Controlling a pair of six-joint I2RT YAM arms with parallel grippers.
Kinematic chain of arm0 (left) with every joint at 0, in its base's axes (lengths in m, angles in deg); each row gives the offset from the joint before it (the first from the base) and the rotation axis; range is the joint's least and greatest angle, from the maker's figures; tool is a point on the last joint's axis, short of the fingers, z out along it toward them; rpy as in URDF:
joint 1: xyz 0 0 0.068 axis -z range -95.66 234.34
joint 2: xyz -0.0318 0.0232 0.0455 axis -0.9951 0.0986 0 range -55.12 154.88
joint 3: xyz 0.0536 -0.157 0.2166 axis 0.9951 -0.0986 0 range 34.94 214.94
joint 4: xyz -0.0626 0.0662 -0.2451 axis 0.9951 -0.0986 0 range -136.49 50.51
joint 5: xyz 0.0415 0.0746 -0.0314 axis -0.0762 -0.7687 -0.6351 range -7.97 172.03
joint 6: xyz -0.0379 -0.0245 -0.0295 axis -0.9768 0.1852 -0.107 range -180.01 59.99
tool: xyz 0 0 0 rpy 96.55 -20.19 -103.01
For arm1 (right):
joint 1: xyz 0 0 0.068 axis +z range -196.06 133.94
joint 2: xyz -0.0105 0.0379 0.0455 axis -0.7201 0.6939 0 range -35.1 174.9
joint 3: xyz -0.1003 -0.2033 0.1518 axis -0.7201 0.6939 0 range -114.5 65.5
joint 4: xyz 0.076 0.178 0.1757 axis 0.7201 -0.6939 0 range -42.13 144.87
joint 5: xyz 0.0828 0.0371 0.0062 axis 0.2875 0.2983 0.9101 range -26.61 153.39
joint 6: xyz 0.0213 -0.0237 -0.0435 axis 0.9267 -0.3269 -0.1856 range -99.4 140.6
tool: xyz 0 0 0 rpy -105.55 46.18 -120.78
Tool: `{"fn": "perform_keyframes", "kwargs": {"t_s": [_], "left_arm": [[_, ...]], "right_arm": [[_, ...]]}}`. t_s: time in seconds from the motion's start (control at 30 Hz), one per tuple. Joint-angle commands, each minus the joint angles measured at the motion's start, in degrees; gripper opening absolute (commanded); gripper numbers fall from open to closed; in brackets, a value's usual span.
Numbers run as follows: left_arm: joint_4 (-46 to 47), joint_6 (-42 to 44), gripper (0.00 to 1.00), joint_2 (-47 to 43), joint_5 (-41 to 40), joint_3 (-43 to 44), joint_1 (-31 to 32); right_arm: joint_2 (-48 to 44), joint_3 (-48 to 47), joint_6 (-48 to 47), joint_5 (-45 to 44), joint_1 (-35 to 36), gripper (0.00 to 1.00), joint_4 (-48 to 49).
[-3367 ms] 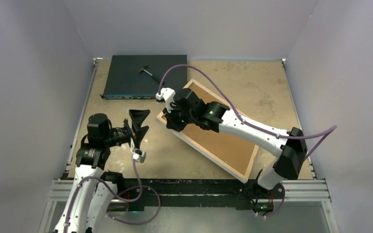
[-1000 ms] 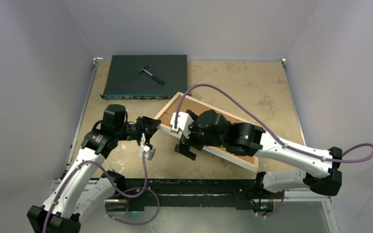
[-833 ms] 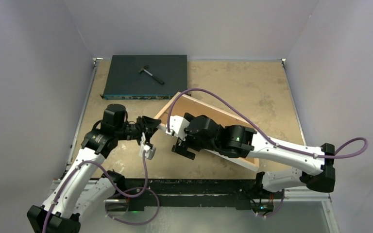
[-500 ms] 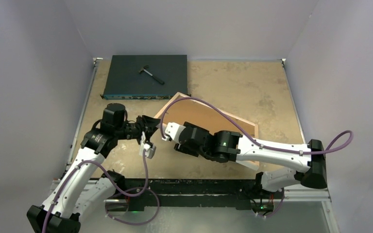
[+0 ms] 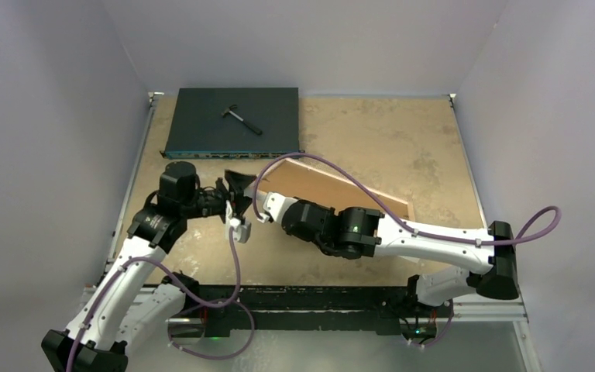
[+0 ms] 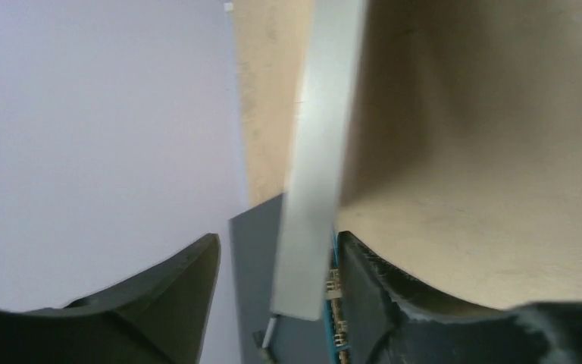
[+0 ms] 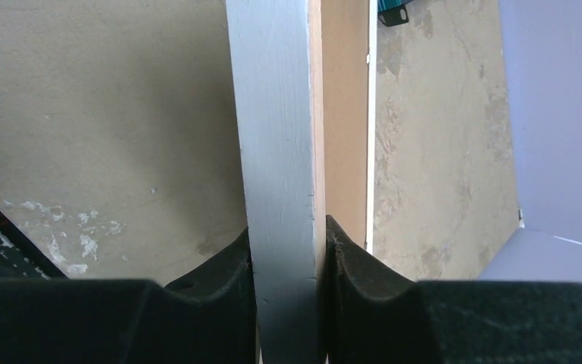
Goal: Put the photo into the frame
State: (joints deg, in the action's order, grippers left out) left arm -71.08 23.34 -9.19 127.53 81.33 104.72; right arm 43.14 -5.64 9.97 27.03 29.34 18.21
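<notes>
Now the large thin-railed picture frame with the white front and light wood rim (image 7: pixel 273 152) stands tipped up steeply on one long edge, where a second ago it leaned much lower. The right gripper (image 7: pixel 286 227), which was hanging wide open over the near rail, has come shut on that rail: one pad presses the white face and the other the wood rim, with the plain brown backing board (image 7: pixel 345 114) just beyond that second pad. The left gripper (image 6: pixel 276 239) has loosened. The same white rail runs between its jaws, close against one finger, with a clear gap to the other. We read this as the hold passing from left to right, so that the frame can be turned over. The photo shows in none of our views, so we judge that loading it is not yet done.
</notes>
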Motion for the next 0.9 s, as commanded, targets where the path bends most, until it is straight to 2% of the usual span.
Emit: {"fn": "perform_keyframes", "kwargs": {"t_s": [0.0,0.07,0.13,0.23,0.47,0.7,0.87], "left_arm": [[19.26,-13.42,0.73,-1.6,-2.35,1.18,-0.44],[20.38,-18.35,0.84,-0.59,-4.04,2.92,-0.43],[21.27,-23.98,0.88,0.51,-6.23,5.08,-0.43],[23.27,-33.29,0.91,1.98,-10.18,8.16,-0.43],[26.1,-50.21,0.95,4.73,-17.36,12.41,-0.51],[13.62,-61.18,0.97,12.83,-22.41,25.1,-0.52],[6.23,-65.89,0.99,18.21,-27.02,32.3,-0.72]], "right_arm": [[-2.94,-6.46,8.65,0.16,-0.6,0.07,-1.21],[-2.77,-7.89,9.39,-0.23,-0.87,0.06,-1.35],[-2.28,-10.04,9.91,0.01,-1.79,0.06,-1.41],[-0.87,-13.66,10.19,3.27,-5.0,0.07,-0.91],[4.89,-25.0,10.13,15.79,-20.27,0.05,-0.11],[12.55,-37.51,12.26,23.32,-29.6,0.04,-3.06],[16.69,-42.02,13.53,28.02,-38.0,0.02,-3.78]]}}
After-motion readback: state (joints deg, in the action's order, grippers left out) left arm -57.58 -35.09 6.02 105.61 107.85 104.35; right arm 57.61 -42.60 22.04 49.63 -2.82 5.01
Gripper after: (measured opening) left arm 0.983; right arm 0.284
